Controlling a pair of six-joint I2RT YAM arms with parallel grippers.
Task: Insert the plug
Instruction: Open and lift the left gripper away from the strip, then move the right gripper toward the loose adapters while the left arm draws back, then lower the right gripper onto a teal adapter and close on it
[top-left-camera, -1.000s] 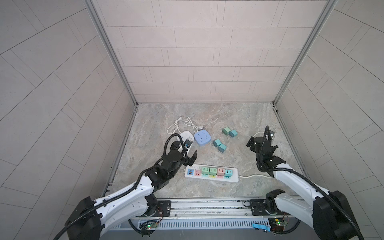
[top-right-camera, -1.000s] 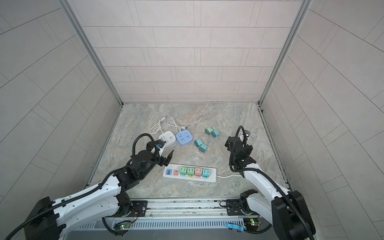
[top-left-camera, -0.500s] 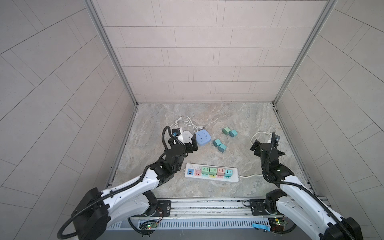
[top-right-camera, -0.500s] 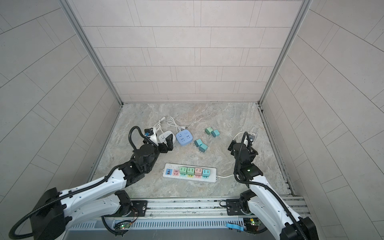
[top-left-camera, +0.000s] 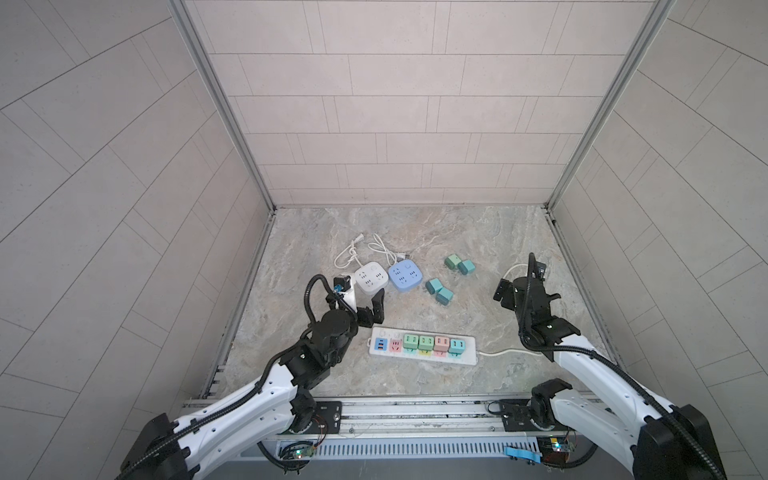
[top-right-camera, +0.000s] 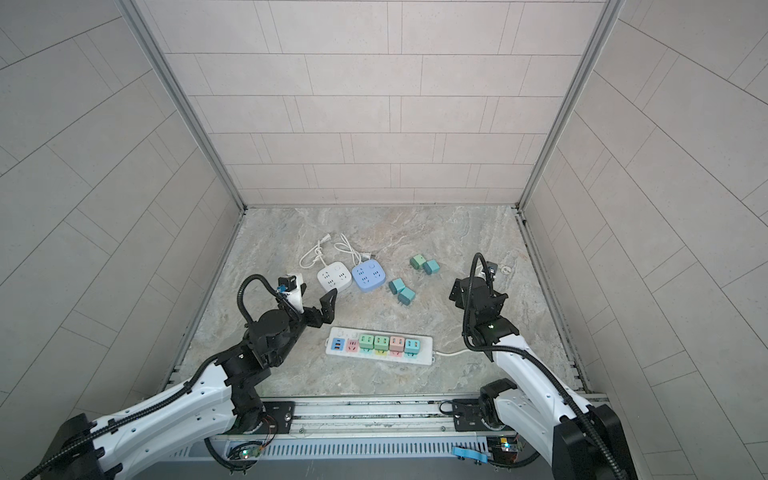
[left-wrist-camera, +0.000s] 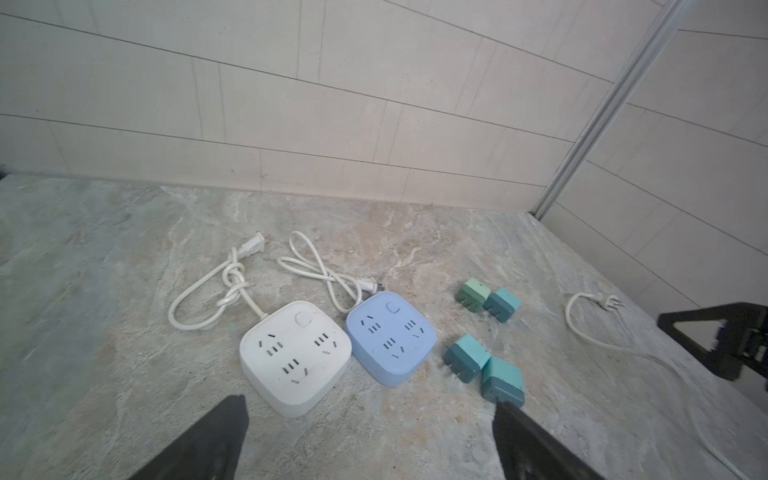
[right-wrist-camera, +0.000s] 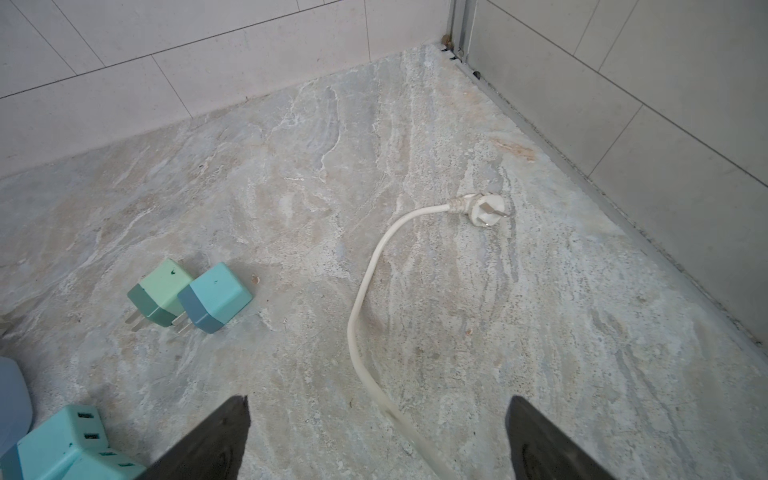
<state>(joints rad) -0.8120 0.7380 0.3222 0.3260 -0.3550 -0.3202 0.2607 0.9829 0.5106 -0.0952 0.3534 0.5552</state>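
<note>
While the left gripper (left-wrist-camera: 370, 409) hovers empty with its jaws wide apart just in front of a white socket cube (top-left-camera: 371, 281), a blue socket cube (top-left-camera: 406, 276) sits just beside that one on its right. Both have white leads looped behind them. Right of these lie four loose teal and green adapters (top-left-camera: 438, 291) in two pairs, prongs showing. Nearer the robot, a white power strip (top-left-camera: 469, 353) carries four coloured adapters in a row, its pink socket bare. Further right, the right gripper (right-wrist-camera: 378, 411) hangs above the table, jaws spread and holding nothing. The strip's white cord (right-wrist-camera: 365, 291) passes below that gap in the wrist view. It curves to the white plug (right-wrist-camera: 484, 210), which is small and round-faced with flat metal prongs and lies on the table near the right wall.
</note>
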